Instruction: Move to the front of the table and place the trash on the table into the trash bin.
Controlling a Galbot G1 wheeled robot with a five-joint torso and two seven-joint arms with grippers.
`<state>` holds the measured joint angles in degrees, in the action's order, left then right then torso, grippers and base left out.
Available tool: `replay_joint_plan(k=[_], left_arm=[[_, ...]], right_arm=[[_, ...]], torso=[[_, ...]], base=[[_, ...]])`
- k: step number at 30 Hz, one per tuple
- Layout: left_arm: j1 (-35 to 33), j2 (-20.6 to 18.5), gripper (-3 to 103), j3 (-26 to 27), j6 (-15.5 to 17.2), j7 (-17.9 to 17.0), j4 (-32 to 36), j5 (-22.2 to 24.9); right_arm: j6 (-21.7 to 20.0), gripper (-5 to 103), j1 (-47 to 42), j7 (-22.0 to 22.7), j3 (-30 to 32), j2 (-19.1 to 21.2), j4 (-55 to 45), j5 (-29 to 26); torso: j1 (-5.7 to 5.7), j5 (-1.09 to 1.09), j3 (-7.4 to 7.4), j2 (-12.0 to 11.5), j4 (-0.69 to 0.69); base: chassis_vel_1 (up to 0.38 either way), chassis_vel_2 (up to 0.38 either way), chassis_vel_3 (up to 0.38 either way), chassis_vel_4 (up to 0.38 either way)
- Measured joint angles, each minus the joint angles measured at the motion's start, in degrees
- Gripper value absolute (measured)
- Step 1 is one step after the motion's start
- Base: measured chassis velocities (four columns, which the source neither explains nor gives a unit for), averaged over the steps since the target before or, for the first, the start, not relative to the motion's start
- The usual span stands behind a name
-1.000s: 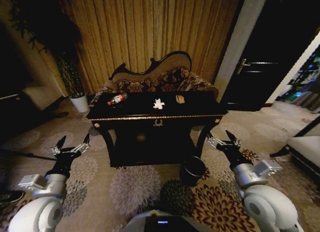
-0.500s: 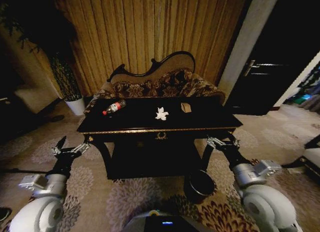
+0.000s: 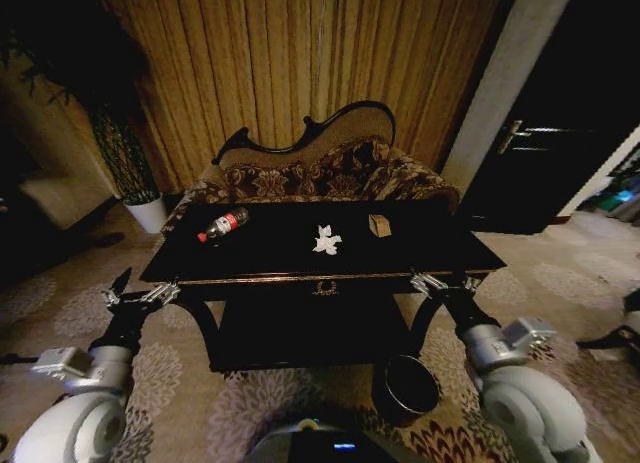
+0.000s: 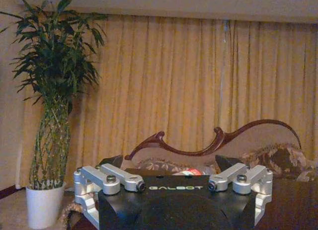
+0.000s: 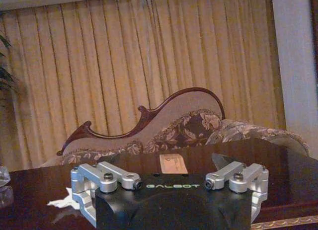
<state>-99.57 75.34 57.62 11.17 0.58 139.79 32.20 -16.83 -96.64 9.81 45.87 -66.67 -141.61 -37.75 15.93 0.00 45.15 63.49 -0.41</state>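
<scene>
Three pieces of trash lie on the black desk [image 3: 440, 251]: one clear bottle [image 3: 222, 224] with a red label toward its left end, one crumpled white paper wad [image 3: 326, 240] near the middle, and one small tan scrap [image 3: 379, 225] just right of the wad. All three are apart from each other. One trash bin [image 3: 406, 387] stands on the carpet by the desk's right front leg, far lower than the desktop; its inside looks dark and I cannot tell whether anything is in it.

Two claws are held above desktop height before the desk's front edge. The left claw [image 3: 139, 294] sits off the left corner with its fingers spread wide, gripping nothing. The right claw [image 3: 443, 281] is higher than the front edge near the right corner, also spread wide and empty.

The right wrist view looks across the desktop at the scrap [image 5: 173, 165] and paper wad [image 5: 63, 200]; the left wrist view has a potted plant [image 4: 45, 125] and the sofa [image 4: 218, 153] before the curtain
</scene>
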Motion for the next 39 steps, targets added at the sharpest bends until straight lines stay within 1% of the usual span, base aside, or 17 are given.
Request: replay_joint_plan(k=[2,6,8,10,12,21,33,37,39], left_arm=[[0.18,-0.24,100,-0.05,0.59,-0.82,0.47,0.61],[0.35,-0.54,100,-0.01,1.18,-1.31,0.84,0.84],[0.41,-0.69,100,0.0,1.66,-1.81,1.21,0.99],[0.41,-0.71,100,0.0,1.75,-1.87,1.3,1.01],[0.34,-0.73,100,-0.09,2.06,-2.18,1.73,1.12],[0.86,-0.71,100,-0.54,2.23,-3.41,1.56,1.61],[1.05,-0.45,100,-0.91,2.02,-3.72,0.95,1.22],[1.06,-0.38,100,-0.91,1.97,-3.74,0.69,1.27],[1.05,-0.49,100,-0.84,1.96,-3.74,0.67,1.47]], right_arm=[[-0.18,100,0.71,0.02,-0.11,0.98,0.62,-0.1],[-0.69,100,1.87,0.06,-0.16,3.01,1.47,-0.76],[-1.15,100,2.94,0.14,-0.16,4.7,2.26,-1.75],[-1.34,100,3.21,0.18,-0.14,5.15,2.44,-2.08],[-2.24,100,4.24,0.63,-0.06,6.53,3.25,-3.94],[-2.65,100,5.27,1.4,-0.29,7.2,4.5,-4.81],[-2.49,100,5.32,1.41,-0.33,7.43,4.4,-4.61],[-3.2,100,6.02,1.41,-0.61,8.71,4.28,-4.63],[-4.32,100,7.58,1.54,-0.62,10.65,4.68,-5.79]], torso=[[0.0,0.0,0.0,0.0,0.0],[0.01,0.0,0.01,-0.01,0.0],[0.01,0.01,0.01,-0.01,0.01],[0.01,0.0,0.01,-0.01,0.01],[0.01,0.01,0.01,-0.01,0.01],[0.01,0.0,0.01,-0.01,0.0],[0.02,0.0,0.01,-0.01,0.0],[0.01,0.0,0.01,-0.01,0.0],[0.02,0.0,0.01,-0.01,0.0]], base=[[0.0,0.0,0.0,0.0],[0.0,0.0,0.0,0.0],[0.0,0.0,0.0,0.0],[0.0,0.0,0.0,0.0],[0.0,0.0,0.0,0.0],[0.0,0.0,0.0,0.0],[0.0,0.0,0.0,0.0],[0.0,0.0,0.0,0.0],[0.0,0.0,0.0,0.0]])
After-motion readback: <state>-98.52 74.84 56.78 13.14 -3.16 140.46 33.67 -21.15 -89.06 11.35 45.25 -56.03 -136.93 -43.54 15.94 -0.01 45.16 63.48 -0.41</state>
